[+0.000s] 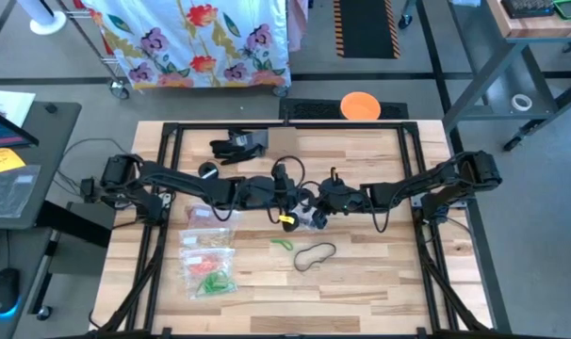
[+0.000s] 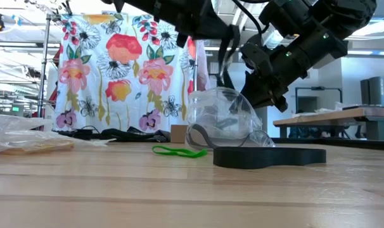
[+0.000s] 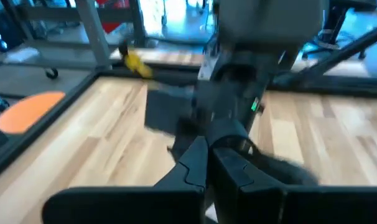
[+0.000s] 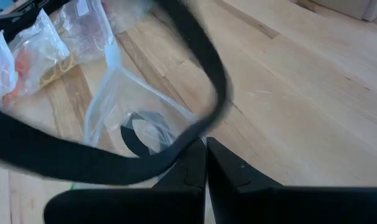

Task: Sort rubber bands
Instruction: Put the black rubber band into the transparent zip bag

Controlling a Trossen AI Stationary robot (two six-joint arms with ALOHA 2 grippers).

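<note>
Pinching black rubber band | right end effector closed | left end effector closed, empty

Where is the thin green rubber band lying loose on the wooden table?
In the high view the thin green rubber band lies on the wooden table near its centre, just left of the black band loop and below both shut grippers.

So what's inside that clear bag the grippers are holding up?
Inside the clear bag lies at least one dark rubber band, curled at the bottom. A blurred black band near the camera covers part of the bag, so there may be more.
</note>
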